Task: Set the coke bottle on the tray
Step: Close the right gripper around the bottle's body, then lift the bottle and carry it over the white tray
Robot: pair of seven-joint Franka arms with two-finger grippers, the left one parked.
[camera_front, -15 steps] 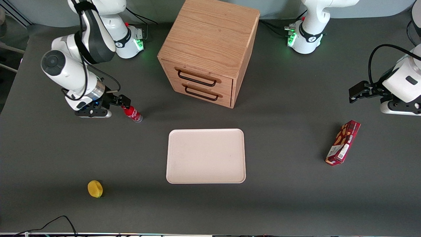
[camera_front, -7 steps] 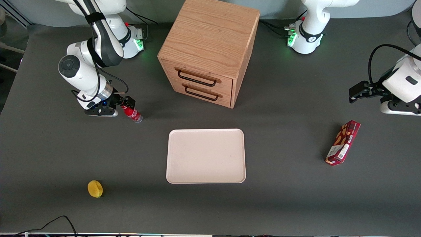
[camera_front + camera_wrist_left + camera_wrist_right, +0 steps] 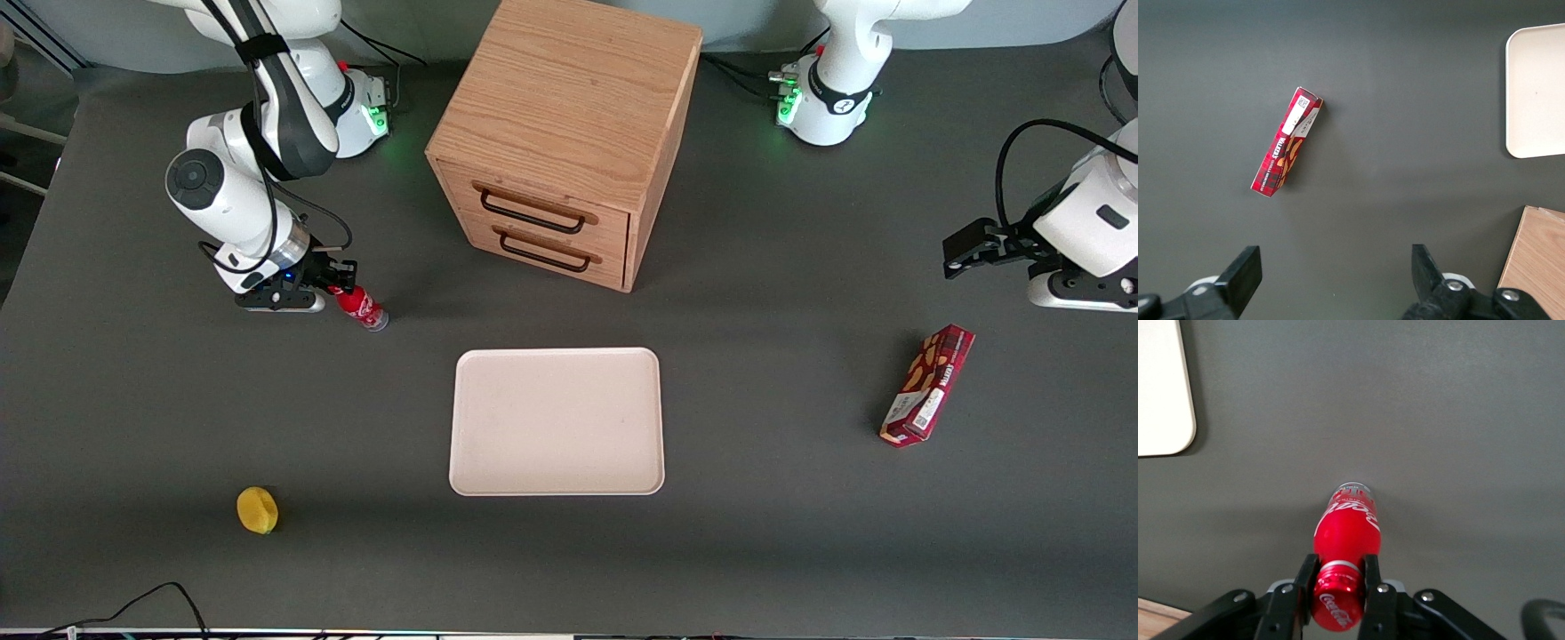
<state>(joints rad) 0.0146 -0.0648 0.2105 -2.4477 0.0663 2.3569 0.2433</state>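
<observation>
1. The small red coke bottle (image 3: pixel 359 307) with red cap, white script logo and clear base stands upright on the dark grey table (image 3: pixel 178 427), at the front view's left.
2. The black claw (image 3: pixel 1338 577) is clamped on its neck.
3. The flat pinkish-cream tray (image 3: pixel 557 420) lies centre frame, well apart; a wooden two-drawer cabinet (image 3: pixel 564 133) stands above it.

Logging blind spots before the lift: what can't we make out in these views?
- Front view: the claw covers the coke bottle cap.
- Right wrist view: the claw pinches the bottle's neck; the tray is cut by the edge.
- Whether the bottle's base touches the table: unclear.
- Left wrist view: no bottle; snack box lettering too small.
</observation>
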